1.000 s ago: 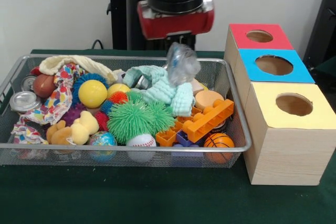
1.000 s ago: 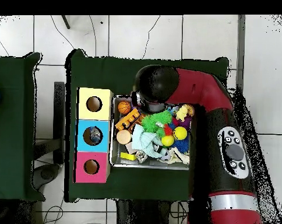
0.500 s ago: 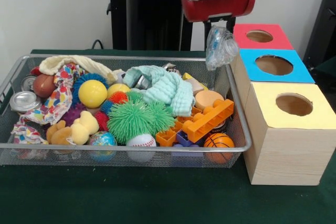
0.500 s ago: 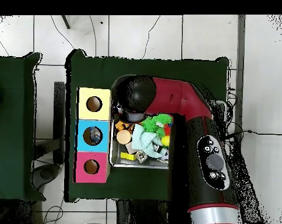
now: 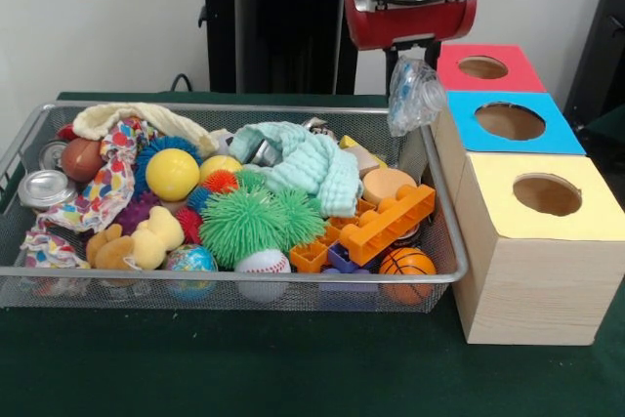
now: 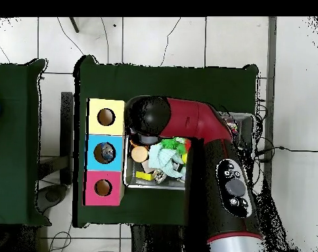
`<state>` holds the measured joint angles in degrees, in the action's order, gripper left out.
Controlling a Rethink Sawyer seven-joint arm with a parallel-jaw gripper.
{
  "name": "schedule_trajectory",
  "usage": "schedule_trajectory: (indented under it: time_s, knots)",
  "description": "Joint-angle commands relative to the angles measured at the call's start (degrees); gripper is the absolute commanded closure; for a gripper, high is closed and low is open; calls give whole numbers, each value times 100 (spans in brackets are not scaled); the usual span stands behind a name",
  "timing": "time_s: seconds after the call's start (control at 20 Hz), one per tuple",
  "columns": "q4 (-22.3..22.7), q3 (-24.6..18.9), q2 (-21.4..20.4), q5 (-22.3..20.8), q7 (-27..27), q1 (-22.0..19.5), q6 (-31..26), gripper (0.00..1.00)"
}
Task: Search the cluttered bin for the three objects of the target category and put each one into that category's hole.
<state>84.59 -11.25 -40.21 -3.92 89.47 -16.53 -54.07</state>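
My gripper (image 5: 411, 58) is shut on a small see-through plastic bottle (image 5: 414, 97), dented, which hangs below it. The bottle is in the air over the right back rim of the wire mesh bin (image 5: 234, 275), just left of the wooden box. The round hole in the blue panel (image 5: 510, 121) lies to the bottle's right and a little lower. In the overhead view my arm (image 6: 188, 125) covers much of the bin (image 6: 155, 180), and the blue hole (image 6: 105, 152) is left of it. No other bottle shows in the clutter.
The box also has a red-panel hole (image 5: 482, 67) and a yellow-panel hole (image 5: 547, 194). The bin holds silver cans (image 5: 44, 187), balls, a green spiky ball (image 5: 256, 222), a mint cloth (image 5: 308, 165), orange bricks (image 5: 391, 222) and plush toys.
My gripper has carried the bottle up and to the right in the front view, from over the bin's middle to its right rim beside the box. In the last half second it barely moved.
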Motion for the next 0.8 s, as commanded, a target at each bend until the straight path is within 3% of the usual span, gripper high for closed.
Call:
schedule_trajectory:
  time_s: [0.05, 0.8]
  knots:
    - [660, 56, 244, 368, 1437, 132, 445, 100]
    - [726, 339, 315, 957, 1735, 741, 575, 100]
